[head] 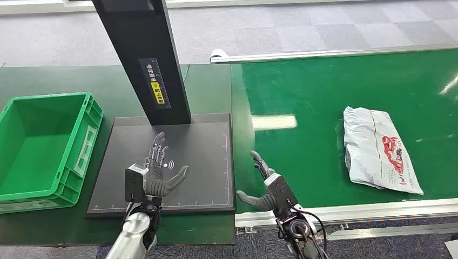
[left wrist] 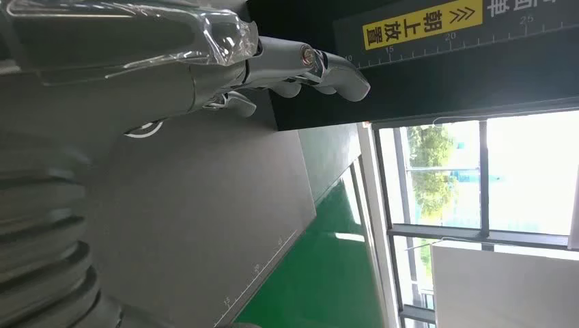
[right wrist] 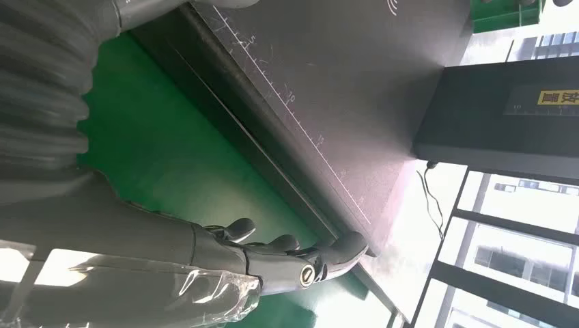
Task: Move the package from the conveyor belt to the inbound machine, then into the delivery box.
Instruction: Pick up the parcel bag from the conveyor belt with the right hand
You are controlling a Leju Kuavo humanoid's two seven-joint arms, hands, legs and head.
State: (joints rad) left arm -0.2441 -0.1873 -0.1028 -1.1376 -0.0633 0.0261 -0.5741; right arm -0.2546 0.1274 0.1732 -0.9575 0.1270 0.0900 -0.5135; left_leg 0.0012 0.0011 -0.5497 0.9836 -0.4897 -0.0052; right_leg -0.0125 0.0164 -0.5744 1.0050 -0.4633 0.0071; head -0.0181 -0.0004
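- Package [head: 381, 150]: white plastic mailer bag with red print, lying flat and slack on the green conveyor belt [head: 324, 97], toward its right end, untouched and well apart from both hands.
- Right hand [head: 265, 186]: holds nothing, fingers spread and extended, thumb out to the side; hovers over the belt's near edge, just beside the scanner plate. This is the hand nearer the package.
- Left hand [head: 157, 170]: holds nothing, fingers stretched forward and apart, above the middle of the dark plate.
- Inbound machine [head: 167, 162]: flat dark plate with ruled edges and a black upright column [head: 143, 59] bearing a yellow label; the first stop for the package.
- Delivery box [head: 46, 148]: green crate, left of the plate, its floor bare; the final stop.
- Step in hand, as judged: reach for the package; nothing is lifted yet.
- Handling advice: the bag looks soft and likely to sag, so take it across its fuller middle, not by a loose corner. Lift it well off the belt before carrying it left, and lay it flat on the plate away from the column.
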